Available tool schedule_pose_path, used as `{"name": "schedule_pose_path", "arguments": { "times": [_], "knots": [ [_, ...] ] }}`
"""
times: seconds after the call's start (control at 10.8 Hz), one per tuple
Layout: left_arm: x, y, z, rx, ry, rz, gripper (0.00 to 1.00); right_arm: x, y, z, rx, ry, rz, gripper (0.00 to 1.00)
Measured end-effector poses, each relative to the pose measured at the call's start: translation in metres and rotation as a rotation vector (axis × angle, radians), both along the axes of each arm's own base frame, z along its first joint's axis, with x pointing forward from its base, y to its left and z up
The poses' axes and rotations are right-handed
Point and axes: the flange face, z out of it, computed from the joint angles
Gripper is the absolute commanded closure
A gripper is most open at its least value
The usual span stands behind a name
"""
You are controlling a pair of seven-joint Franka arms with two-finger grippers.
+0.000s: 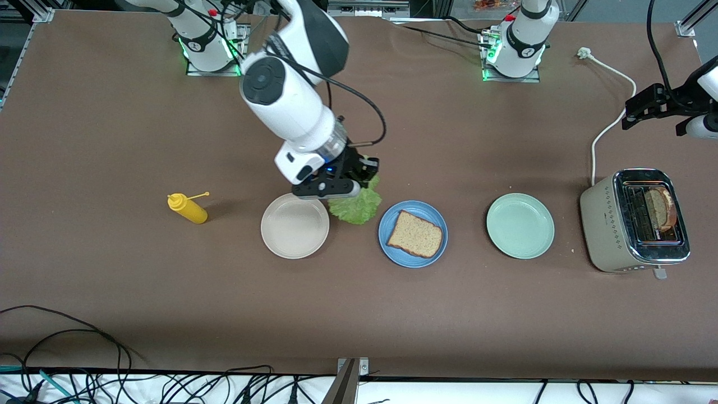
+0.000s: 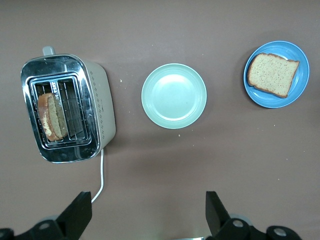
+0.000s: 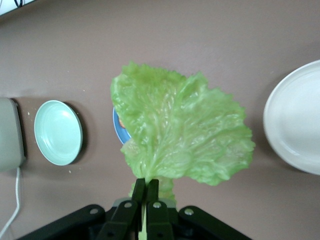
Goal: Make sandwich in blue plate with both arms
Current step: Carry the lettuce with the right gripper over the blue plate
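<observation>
One brown bread slice [image 1: 415, 234] lies on the blue plate [image 1: 392, 247], which shows in the left wrist view as the blue plate [image 2: 301, 75] with the slice [image 2: 272, 74]. My right gripper [image 1: 359, 189] hangs over the table between the beige plate and the blue plate. In its wrist view the right gripper [image 3: 145, 187] is shut on the stem of a crinkled green lettuce leaf [image 3: 180, 135], and the lettuce [image 1: 356, 209] dangles well above the table. My left gripper [image 2: 148, 210] waits high up, open and empty, over the toaster end of the table. A second slice [image 1: 663, 209] stands in the toaster.
Toward the right arm's end stand an empty beige plate [image 1: 295, 226] and a yellow mustard bottle [image 1: 188, 209]. An empty mint-green plate [image 1: 520, 225] sits between the blue plate and the toaster [image 1: 603, 230]. The toaster's white cord [image 1: 608, 126] runs up the table.
</observation>
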Motion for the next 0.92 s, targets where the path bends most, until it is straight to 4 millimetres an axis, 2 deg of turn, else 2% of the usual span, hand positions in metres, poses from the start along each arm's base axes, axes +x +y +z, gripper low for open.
{"name": "schedule_pose_path", "arguments": {
  "times": [0.28, 0.65, 0.92],
  "knots": [
    [0.000, 0.000, 0.000, 0.000, 0.000, 0.000, 0.00, -0.014, 0.037, -0.036, 0.074, 0.055, -0.084, 1.00],
    [0.000, 0.000, -0.001, 0.000, 0.001, 0.001, 0.00, -0.027, 0.080, -0.107, 0.163, 0.059, -0.192, 1.00],
    [0.001, 0.001, -0.002, 0.000, 0.003, 0.002, 0.00, -0.022, 0.087, -0.152, 0.196, -0.003, -0.247, 1.00]
  ]
}}
